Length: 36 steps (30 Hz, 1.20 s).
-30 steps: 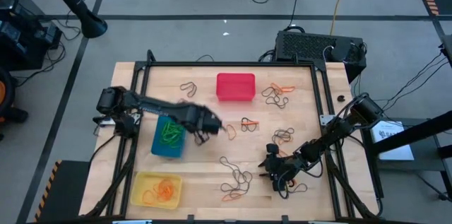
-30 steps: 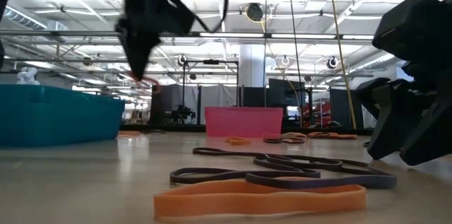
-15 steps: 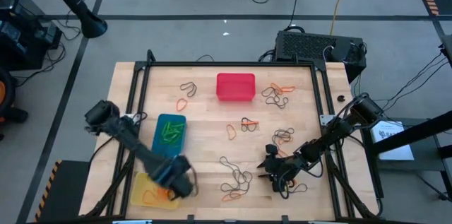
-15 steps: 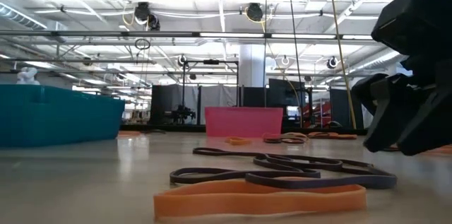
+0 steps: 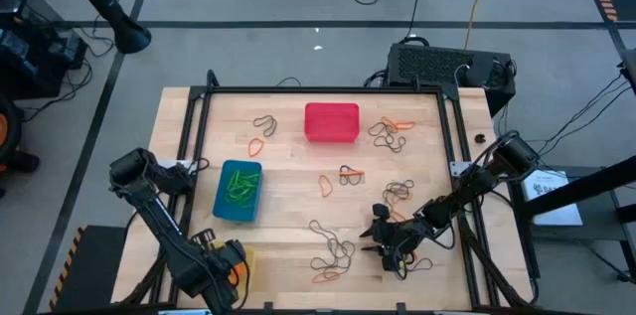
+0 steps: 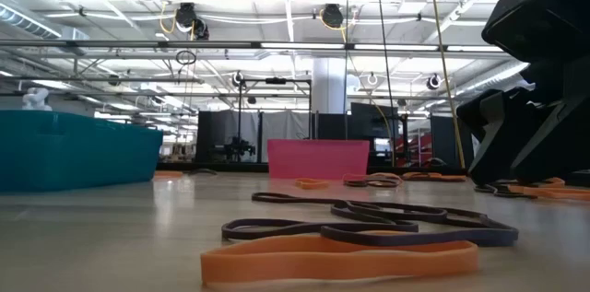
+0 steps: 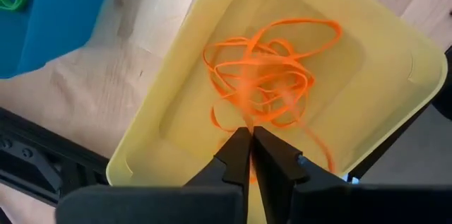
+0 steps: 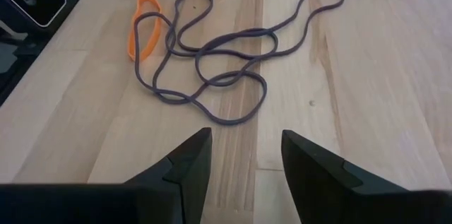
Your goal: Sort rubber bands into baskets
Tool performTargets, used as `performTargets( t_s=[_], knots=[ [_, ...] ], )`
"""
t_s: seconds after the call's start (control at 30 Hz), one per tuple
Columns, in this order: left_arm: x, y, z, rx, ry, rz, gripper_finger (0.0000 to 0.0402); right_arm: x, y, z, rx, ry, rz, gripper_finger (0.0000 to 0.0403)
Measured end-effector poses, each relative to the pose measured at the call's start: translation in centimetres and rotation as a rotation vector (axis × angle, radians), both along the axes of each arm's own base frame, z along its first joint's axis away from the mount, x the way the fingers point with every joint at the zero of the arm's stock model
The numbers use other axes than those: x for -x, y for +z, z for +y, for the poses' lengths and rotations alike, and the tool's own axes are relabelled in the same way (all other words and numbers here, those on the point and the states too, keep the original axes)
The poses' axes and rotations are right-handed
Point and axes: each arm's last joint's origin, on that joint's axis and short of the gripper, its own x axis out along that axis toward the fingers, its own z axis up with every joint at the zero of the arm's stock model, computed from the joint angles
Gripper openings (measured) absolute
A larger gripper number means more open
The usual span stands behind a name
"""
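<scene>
My left gripper [image 5: 227, 267] is shut above the yellow basket [image 7: 176, 104] at the table's near left corner, with an orange rubber band [image 7: 244, 104] below its fingertips [image 7: 248, 136]. Several orange bands [image 7: 282, 68] lie in the basket. My right gripper [image 5: 391, 247] is open and low near the front right, its fingers [image 8: 191, 160] just short of a tangle of dark bands [image 8: 226, 61] and one orange band [image 8: 145, 30] on the wood. The blue basket [image 5: 238, 191] holds green bands. The red basket [image 5: 331, 121] stands at the far middle. My left gripper pinches an orange rubber band between its two fingertips [image 7: 240, 146], coming from above and pointing down into the yellow basket. The band [image 7: 244, 104] hangs slack below the fingers over the heap in the basket. Which part of the loop is held does not show.
Loose dark and orange bands lie scattered: near the red basket [image 5: 263, 123], at the far right [image 5: 390, 131], in the middle [image 5: 343, 173], and at the front [image 5: 333, 250]. A black frame rail [image 5: 323, 90] rims the table. Bare wood lies between the blue basket and the middle.
My left gripper has swung from the table's middle, beside the blue basket, toward the near left corner and now hangs over the yellow basket, still shut.
</scene>
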Motion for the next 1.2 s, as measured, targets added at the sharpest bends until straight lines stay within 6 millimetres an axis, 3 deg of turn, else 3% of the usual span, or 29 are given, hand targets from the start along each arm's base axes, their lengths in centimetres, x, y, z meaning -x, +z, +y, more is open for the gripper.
performTargets(
  t_s=[0.53,0.63,0.87,1.0,1.1,1.2],
  knots=[
    [0.2,-1.0,0.3,-0.055,0.075,0.003,0.0107,0.2,-0.3,-0.1,0.008,-0.007,0.034,0.0165],
    [-0.5,-1.3,0.8,-0.117,0.075,-0.083,0.0109,0.4,0.0,-0.2,0.041,0.021,0.039,0.0165],
    [-4.9,-0.8,1.8,-0.302,-0.178,-0.517,0.0109,1.3,3.3,-0.6,-0.025,0.082,0.027,0.0165],
    [-8.2,0.1,2.5,-0.532,-0.333,-0.761,0.0109,2.7,5.0,-1.5,-0.058,0.032,0.085,0.0165],
    [-10.4,0.1,3.7,-0.713,-0.306,-0.89,0.0109,4.0,6.0,-2.3,-0.104,-0.035,0.157,0.0165],
    [-12.5,-0.7,6.0,-0.789,-0.231,-0.941,0.0109,5.4,6.2,-2.8,-0.125,-0.097,0.246,0.0165]
  ],
)
